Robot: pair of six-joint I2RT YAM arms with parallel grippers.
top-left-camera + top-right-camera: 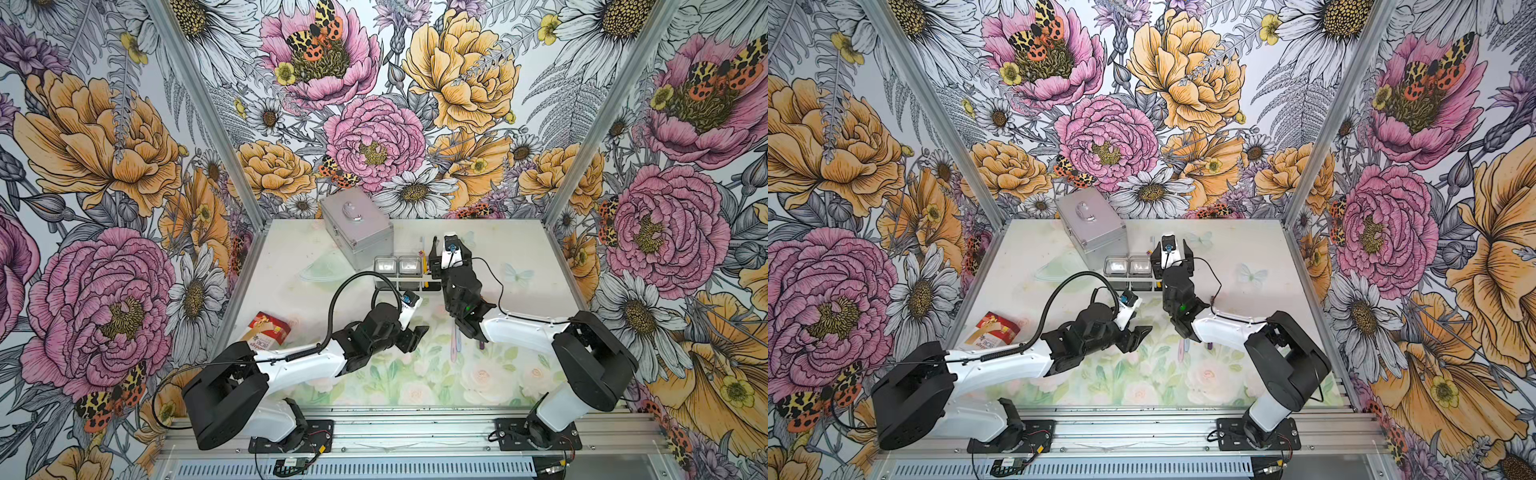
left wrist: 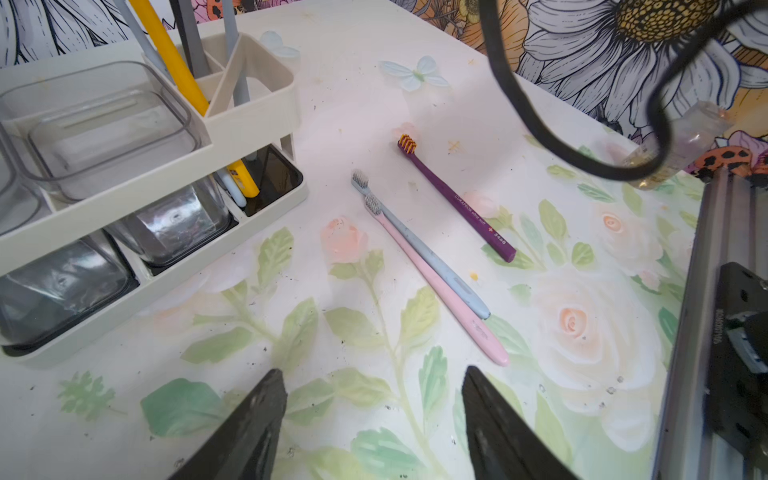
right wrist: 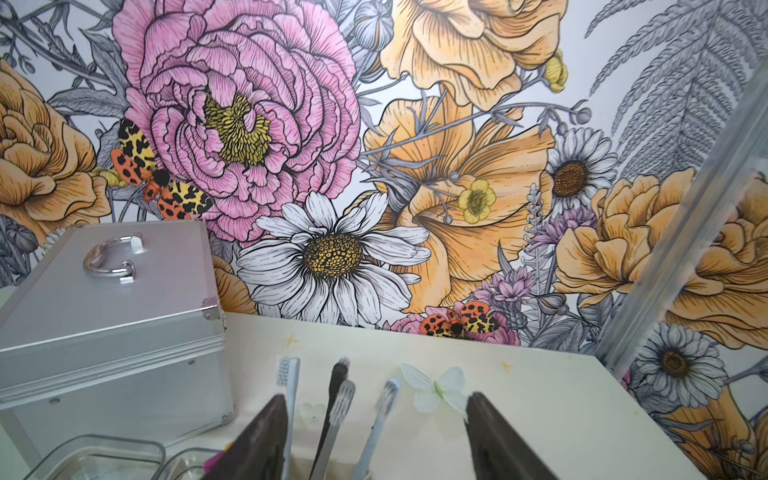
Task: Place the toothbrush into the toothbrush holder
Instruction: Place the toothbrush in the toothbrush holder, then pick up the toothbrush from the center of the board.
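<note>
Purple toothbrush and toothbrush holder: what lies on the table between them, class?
Left wrist view: the blue toothbrush and pink toothbrush lie side by side between the purple toothbrush and the toothbrush holder.

Ahead of the spread left gripper [image 2: 374,372], a pink toothbrush [image 2: 478,332] and blue toothbrush [image 2: 419,244] lie touching (purple toothbrush [image 2: 457,198] apart) near the toothbrush holder [image 2: 249,120].
</note>
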